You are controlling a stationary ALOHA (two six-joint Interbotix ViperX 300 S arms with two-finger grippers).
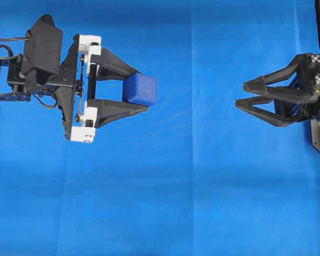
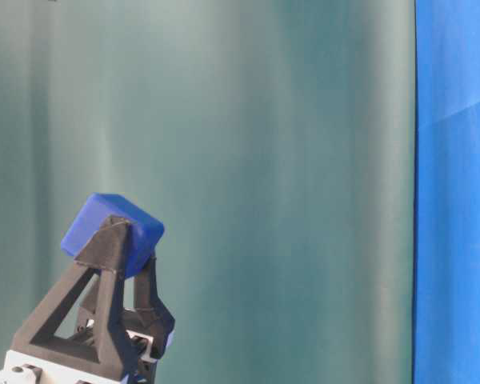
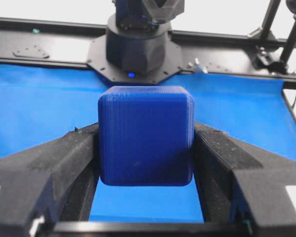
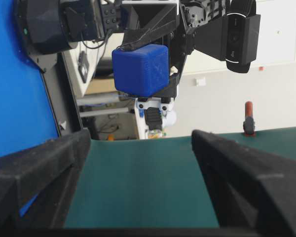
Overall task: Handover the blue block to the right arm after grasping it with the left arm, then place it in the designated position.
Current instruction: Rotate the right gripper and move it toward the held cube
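The blue block (image 1: 139, 89) hangs above the blue cloth, pinched between the two black fingers of my left gripper (image 1: 144, 90), the one with white brackets. In the left wrist view the block (image 3: 145, 136) fills the gap, and both fingers (image 3: 74, 158) press its sides. My all-black right gripper (image 1: 240, 94) stands open to the right, its tips pointing at the block across a wide gap. From the right wrist the block (image 4: 140, 69) shows ahead, beyond the open right gripper (image 4: 140, 138). No mark for the designated position is in view.
A blue cloth (image 1: 165, 202) covers the table. The right arm's black base (image 3: 138, 44) and a black frame stand at the cloth's far edge. A green backdrop (image 2: 288, 160) stands behind the raised block (image 2: 112, 228).
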